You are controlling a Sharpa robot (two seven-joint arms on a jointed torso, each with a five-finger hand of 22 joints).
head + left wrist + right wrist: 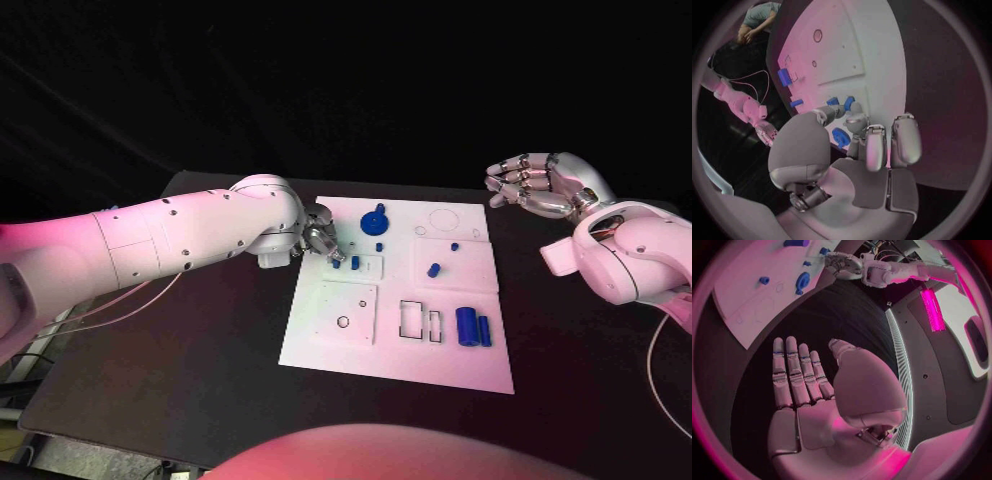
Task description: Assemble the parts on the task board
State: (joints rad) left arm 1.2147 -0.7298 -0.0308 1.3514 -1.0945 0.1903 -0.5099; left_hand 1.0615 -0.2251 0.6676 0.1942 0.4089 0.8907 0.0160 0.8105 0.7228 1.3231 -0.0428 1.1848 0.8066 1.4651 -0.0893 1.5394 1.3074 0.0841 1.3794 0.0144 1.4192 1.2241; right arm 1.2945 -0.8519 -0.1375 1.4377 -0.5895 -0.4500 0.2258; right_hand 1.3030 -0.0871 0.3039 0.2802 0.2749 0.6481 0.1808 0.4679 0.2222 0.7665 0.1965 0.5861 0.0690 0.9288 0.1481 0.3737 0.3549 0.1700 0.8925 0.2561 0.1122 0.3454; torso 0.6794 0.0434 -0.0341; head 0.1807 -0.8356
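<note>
**Small blue parts on a white board: pinch them low and square**

You are working over a black counter [216,400] in a dark room, with the white task board [332,345] lying flat in the middle of the head view.

Your left robot hand [319,240] sits at the board's upper left edge, its fingertips [856,107] down among two short blue pegs [346,264]. Whether it has one pinched, you cannot tell: the fingers cover the contact. Just right of it lies a blue round part [376,220], then a small peg [436,269] near the board's middle, and two blue cylinders [473,327] at lower right beside rectangular slots [421,320].

Your right robot hand [531,184] hovers off the board at the upper right of the frame, fingers half open and close together, holding nothing.

Expect the parts to be light, rigid and smooth. They will likely roll or skid, so take the cylinders across their middle.
</note>
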